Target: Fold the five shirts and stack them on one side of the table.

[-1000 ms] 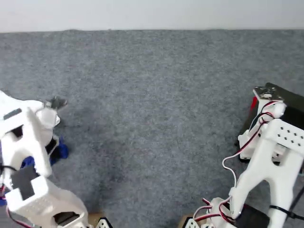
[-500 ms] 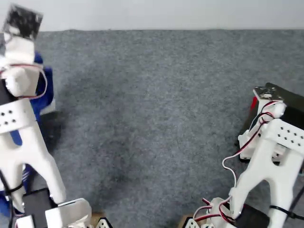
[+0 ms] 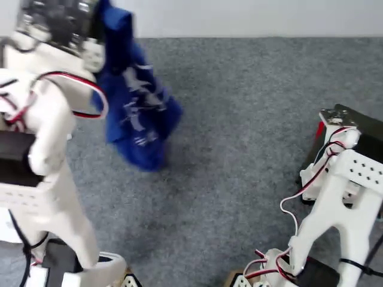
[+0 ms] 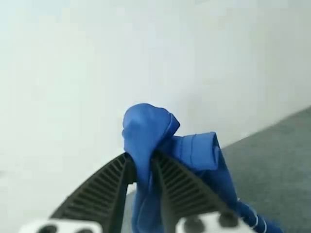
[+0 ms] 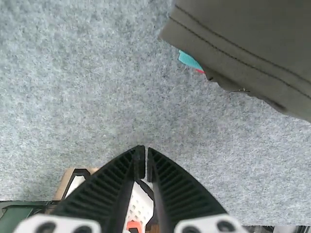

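The left gripper (image 4: 143,162) is clamped on a bunched fold of the blue shirt (image 4: 150,128) and is raised high. In the high view we see the shirt hanging from it above the far left part of the grey table (image 3: 251,119). We cannot tell whether its lower end touches the surface. The right gripper (image 5: 146,151) has its fingers together on nothing. It sits low over the table, near the hem of an olive-grey garment (image 5: 252,43).

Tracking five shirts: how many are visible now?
3: a blue shirt hanging from the left end effector, a white shirt partly showing behind the left arm, an olive shirt by the right arm. Teal and red slivers beneath may be more.
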